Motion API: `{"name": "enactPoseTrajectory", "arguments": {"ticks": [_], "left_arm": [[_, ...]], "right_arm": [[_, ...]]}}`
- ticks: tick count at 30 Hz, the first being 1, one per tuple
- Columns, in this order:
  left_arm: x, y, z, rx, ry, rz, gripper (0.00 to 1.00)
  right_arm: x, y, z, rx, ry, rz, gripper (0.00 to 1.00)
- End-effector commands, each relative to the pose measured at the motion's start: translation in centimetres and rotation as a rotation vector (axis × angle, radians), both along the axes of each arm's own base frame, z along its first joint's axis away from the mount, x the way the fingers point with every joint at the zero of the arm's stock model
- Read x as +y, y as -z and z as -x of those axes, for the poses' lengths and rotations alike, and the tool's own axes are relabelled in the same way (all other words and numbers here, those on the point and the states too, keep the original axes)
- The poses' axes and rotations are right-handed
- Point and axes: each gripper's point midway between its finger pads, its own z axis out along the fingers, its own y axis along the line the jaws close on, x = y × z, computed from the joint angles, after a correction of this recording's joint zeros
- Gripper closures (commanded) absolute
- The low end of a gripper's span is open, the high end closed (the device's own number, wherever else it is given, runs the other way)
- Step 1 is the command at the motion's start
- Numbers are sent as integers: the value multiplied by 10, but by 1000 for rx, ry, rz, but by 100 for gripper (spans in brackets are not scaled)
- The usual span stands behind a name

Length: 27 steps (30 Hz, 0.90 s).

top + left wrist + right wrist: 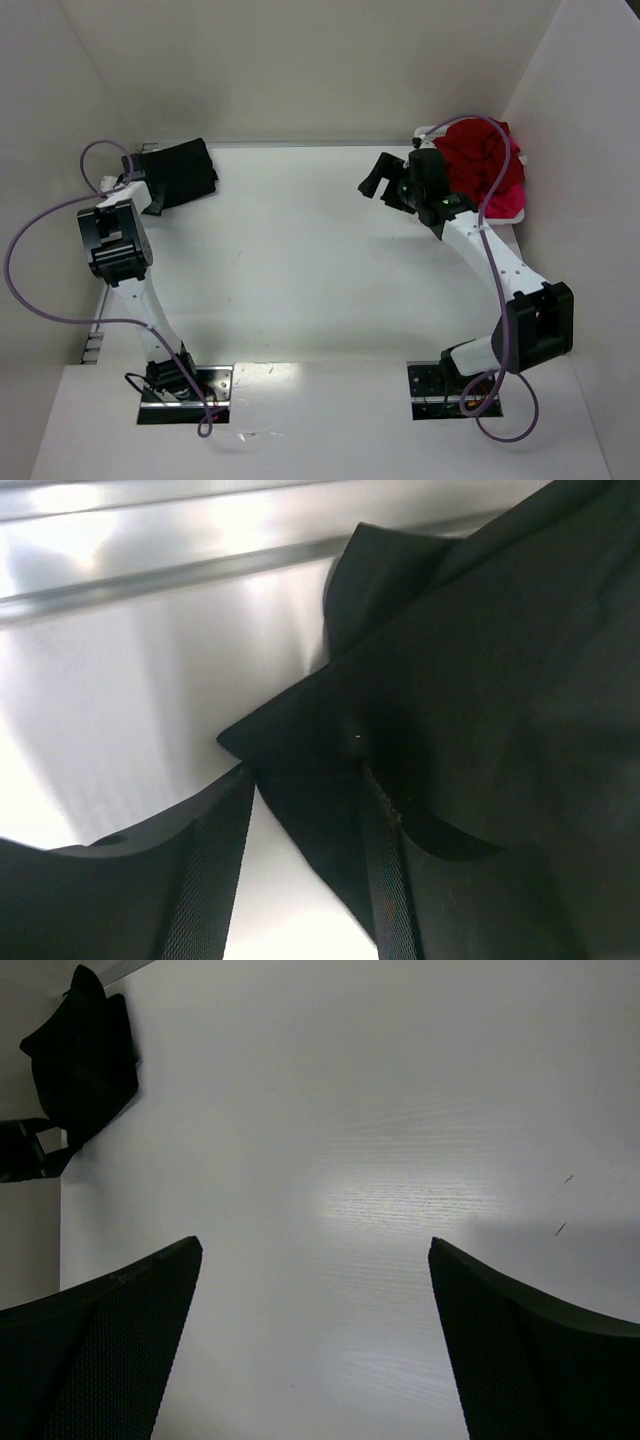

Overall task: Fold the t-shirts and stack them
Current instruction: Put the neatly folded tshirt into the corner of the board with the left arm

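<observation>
The black t-shirt (180, 172) lies folded in the desk's (300, 260) 10 o'clock corner, close to the back wall (300, 60) and the left wall (40, 150). The dark red t-shirt (480, 160) is heaped over the pink t-shirt (508, 205) in the 1 o'clock corner. Only the black one looks folded, so I judge the task to be past its start, with the step in hand being the placing and straightening of the black one. In the wrist view the left gripper (308, 780) has its jaws at a moderate gap around a pointed corner of the cloth. Bare desk shows between the fingers (215, 870), so they are not clamped on it. The next move calls for squaring up the folded shirt where it lies. The right gripper (383, 185) hangs over bare desk just at 9 o'clock of the red heap, with its jaws wide and nothing in them, free to take the next shirt. The metal strip (150, 575) at the desk's far edge runs close behind the cloth, leaving little room at 12 o'clock. The open room lies toward the centre and the arm bases.
</observation>
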Motion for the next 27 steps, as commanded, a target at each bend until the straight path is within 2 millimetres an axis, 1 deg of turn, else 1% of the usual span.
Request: {"name": "enactPoseTrajectory", "arguments": {"ticks": [1, 2, 3, 4, 5, 6, 7, 8, 9, 10, 12, 13, 14, 15, 16, 18, 19, 21, 23, 24, 26, 27], "left_arm": [[15, 6, -10, 6, -14, -26, 45], [18, 3, -20, -11, -14, -32, 45], [19, 3, -22, -8, -14, -31, 45], [20, -1, -26, -19, -14, -36, 45], [21, 3, -27, -15, -14, -34, 45], [23, 2, -32, -22, -14, -37, 45], [29, -2, -32, -32, -25, -40, 45], [30, 0, -34, -31, -25, -40, 45], [37, 4, -33, -28, -36, -39, 45], [39, -6, -40, -51, -36, -47, 45], [44, 0, -43, -48, -32, -44, 45], [51, -6, -45, -59, -34, -55, 45], [54, -10, -52, -75, -34, -61, 45], [55, -6, -53, -64, -28, -63, 45], [58, -12, -54, -66, -36, -73, 45], [59, -6, -58, -63, -36, -72, 45], [66, -15, -60, -79, -39, -86, 45], [65, -11, -66, -86, -27, -74, 45], [64, -10, -67, -83, -11, -74, 45], [61, -6, -65, -76, -4, -62, 45], [60, -17, -61, -86, -4, -66, 42], [55, -12, -54, -66, 14, -57, 40]], "right_arm": [[0, -28, -15, -85, 14, -17, 0], [0, -28, -15, -85, 14, -17, 0], [0, -28, -15, -85, 14, -17, 0], [0, -28, -15, -81, 19, -26, 0], [0, -28, -15, -81, 19, -26, 0], [1, -24, -17, -73, 19, -23, 0], [1, -28, -18, -81, 19, -26, 0], [1, -28, -18, -81, 19, -26, 0], [1, -28, -18, -81, 19, -26, 0], [1, -29, -18, -78, 23, -34, 0], [1, -29, -18, -78, 23, -34, 0], [1, -29, -18, -78, 23, -34, 0], [1, -29, -18, -78, 23, -34, 0], [1, -29, -18, -78, 23, -34, 0], [1, -29, -18, -78, 23, -34, 0], [1, -29, -18, -78, 23, -34, 0], [1, -29, -18, -78, 23, -34, 0], [1, -27, -16, -70, 23, -31, 0], [1, -27, -16, -69, 23, -31, 0], [2, -27, -19, -69, 23, -31, 0], [3, -27, -18, -68, 15, -35, 0], [3, -27, -18, -68, 15, -35, 0]]}}
